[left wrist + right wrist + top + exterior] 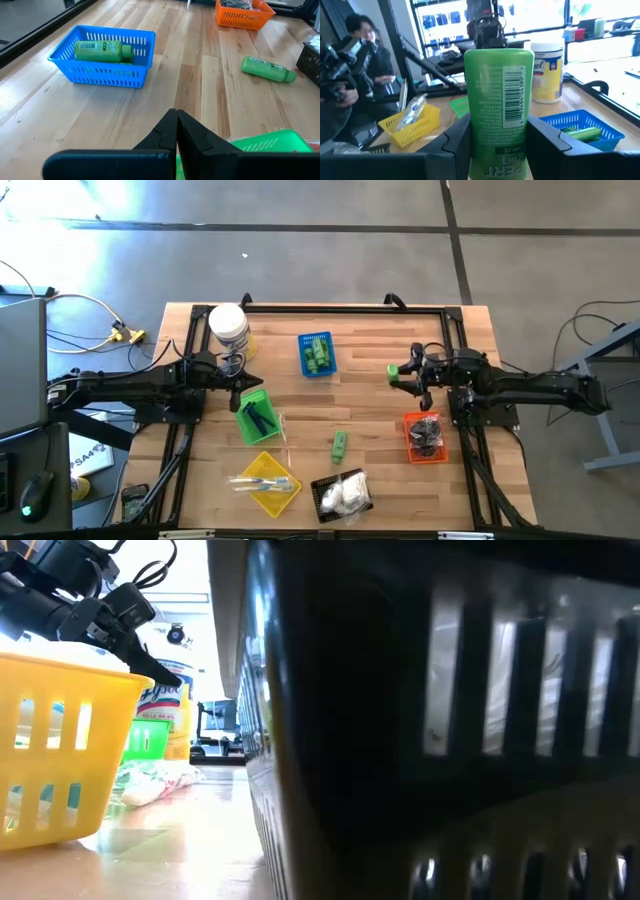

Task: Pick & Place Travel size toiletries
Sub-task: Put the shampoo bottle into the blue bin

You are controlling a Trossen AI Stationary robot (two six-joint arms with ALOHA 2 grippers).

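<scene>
Transport step: right gripper [495, 142] clamped on green bottle [496, 107], blue basket [582, 127] just ahead. Next: carry over, lower, release. Left gripper [176, 131] closed, empty.

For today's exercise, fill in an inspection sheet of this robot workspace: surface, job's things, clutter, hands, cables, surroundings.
Surface: wooden table, black frame around it.
Job's things: green bottle in the right hand; more in the blue basket; loose bottle on the table; white packets in the black basket.
Clutter: white jar; green basket, yellow basket, orange basket.
Hands: right hand shut on the green bottle; left hand shut, empty, above the green basket.
Cables: yellow cable on the floor.
Surroundings: seated person, shelving.
</scene>
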